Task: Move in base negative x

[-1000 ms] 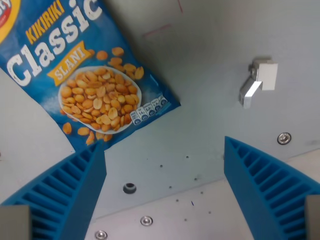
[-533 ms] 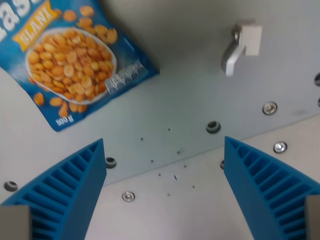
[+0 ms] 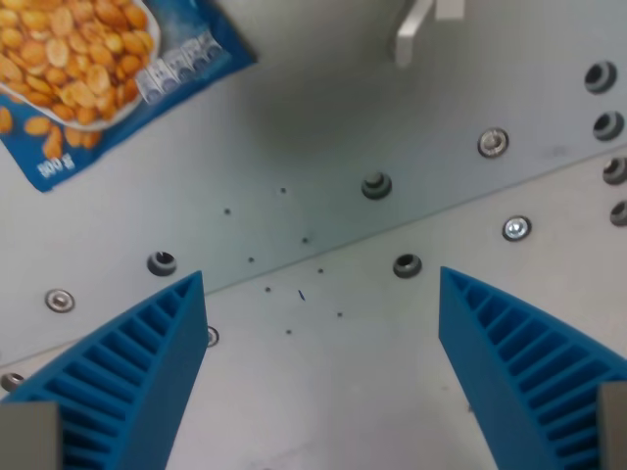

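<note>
Grey desk (image 3: 323, 392) with screws fills the view under the end effector (image 3: 321, 323), which is spread wide, blue fingers (image 3: 127, 372) released, gripping and touching nothing. Peanut bag (image 3: 93, 69) lies up-left of it, small metal bracket (image 3: 416, 29) above.

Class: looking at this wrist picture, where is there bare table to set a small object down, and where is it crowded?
Bare: the table between the gripper fingers, and the stretch between the peanut bag and the bracket. Crowded: the right edge, with screws and holes.
</note>
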Tool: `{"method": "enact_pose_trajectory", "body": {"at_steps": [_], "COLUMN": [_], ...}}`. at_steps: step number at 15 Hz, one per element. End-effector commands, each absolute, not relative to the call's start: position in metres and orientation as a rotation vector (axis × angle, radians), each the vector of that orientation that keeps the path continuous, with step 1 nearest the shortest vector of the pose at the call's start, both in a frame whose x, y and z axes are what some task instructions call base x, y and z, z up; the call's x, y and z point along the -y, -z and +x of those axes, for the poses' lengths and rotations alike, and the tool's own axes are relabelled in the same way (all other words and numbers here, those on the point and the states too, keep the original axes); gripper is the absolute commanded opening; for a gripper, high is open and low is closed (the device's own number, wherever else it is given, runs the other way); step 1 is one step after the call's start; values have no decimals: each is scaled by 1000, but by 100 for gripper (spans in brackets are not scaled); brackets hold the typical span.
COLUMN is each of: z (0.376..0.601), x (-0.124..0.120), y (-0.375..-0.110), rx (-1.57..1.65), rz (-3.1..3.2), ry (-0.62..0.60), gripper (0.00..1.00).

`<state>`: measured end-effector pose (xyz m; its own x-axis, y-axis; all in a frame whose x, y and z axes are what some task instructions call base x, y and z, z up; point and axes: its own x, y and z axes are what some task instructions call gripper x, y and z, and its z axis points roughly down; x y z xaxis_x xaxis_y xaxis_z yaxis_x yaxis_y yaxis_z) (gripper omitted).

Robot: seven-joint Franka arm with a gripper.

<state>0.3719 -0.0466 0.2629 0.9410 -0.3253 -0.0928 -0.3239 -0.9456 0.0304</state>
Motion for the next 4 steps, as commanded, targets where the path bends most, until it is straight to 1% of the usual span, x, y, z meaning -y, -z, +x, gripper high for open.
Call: {"method": "enact_pose_trajectory", "body": {"at_steps": [1,4], "z": [344,327], "x": [54,58], "y": [-268,-266], "rx": [497,497], "rz": [3097,3097], "ry": [15,15], "gripper": [100,100]}}
